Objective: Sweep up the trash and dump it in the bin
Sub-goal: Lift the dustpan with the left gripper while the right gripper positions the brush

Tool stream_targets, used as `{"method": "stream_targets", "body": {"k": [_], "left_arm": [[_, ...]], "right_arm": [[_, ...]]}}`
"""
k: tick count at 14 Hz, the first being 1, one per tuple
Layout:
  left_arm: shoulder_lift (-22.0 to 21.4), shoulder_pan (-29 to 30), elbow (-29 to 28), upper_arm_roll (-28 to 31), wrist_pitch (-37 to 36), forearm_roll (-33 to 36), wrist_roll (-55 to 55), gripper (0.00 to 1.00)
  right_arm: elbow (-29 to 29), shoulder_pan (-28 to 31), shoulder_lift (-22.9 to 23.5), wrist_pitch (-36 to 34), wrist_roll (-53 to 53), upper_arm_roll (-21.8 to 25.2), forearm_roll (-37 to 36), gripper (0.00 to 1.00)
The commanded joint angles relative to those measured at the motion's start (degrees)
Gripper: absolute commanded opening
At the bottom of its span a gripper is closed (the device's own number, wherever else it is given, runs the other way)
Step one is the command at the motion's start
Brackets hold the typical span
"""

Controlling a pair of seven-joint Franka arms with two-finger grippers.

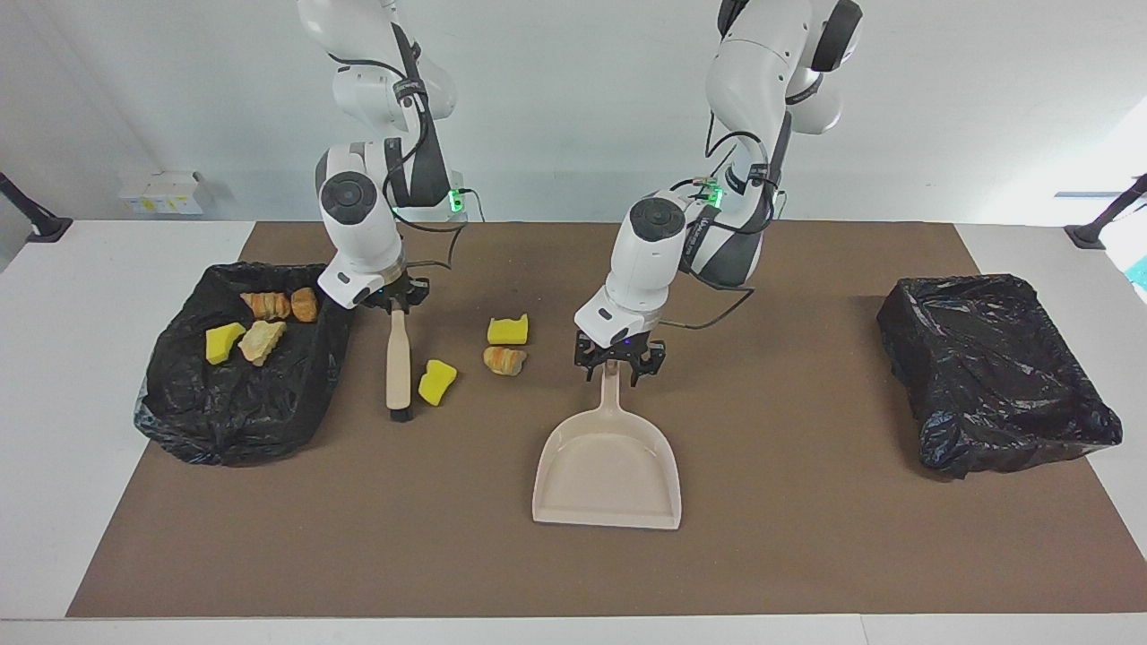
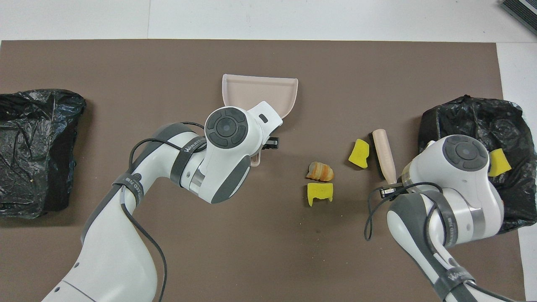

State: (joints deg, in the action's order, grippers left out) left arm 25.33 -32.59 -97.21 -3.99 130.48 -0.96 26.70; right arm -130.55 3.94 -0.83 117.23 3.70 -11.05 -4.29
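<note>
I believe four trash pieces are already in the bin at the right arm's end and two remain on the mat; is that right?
Not quite: three remain on the mat, two yellow sponge chunks and one bread lump, as the facing view shows. Four pieces in the bin is correct.

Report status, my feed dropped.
Left gripper on dustpan handle, right gripper on brush. Three trash pieces on mat, four in bin. Nothing blocking.

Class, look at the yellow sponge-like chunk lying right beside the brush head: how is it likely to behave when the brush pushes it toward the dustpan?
The yellow chunk looks porous and small, so probably light and easily pushed. Its blocky, notched shape suggests it would slide or tumble rather than roll. Being soft-looking, it may squash slightly against the brush.
</note>
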Motion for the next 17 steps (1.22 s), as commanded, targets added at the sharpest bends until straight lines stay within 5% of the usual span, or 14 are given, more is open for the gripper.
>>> {"method": "stream_targets", "body": {"k": [1, 8, 11, 17], "left_arm": [[-0.5, -0.9, 0.0, 1.1, -2.3, 1.0, -0.3, 0.00], [-5.5, 5.5, -1.0, 1.4, -5.3, 6.5, -23.8, 0.00], [-8.6, 9.3, -1.6, 1.3, -12.9, 6.4, -42.4, 0.00], [-17.0, 14.0, -11.9, 1.2, -18.1, 6.1, -75.6, 0.00]], "right_arm": [[-0.8, 0.1, -0.3, 1.4, -1.1, -0.2, 0.2, 0.00], [-1.0, -0.7, -3.1, -2.6, 0.4, -0.3, 0.2, 0.00], [-7.3, -2.1, -7.2, 0.4, 0.5, -0.3, 4.9, 0.00], [-12.7, -11.1, -11.9, 1.2, 13.7, -0.3, 8.3, 0.00]]}}
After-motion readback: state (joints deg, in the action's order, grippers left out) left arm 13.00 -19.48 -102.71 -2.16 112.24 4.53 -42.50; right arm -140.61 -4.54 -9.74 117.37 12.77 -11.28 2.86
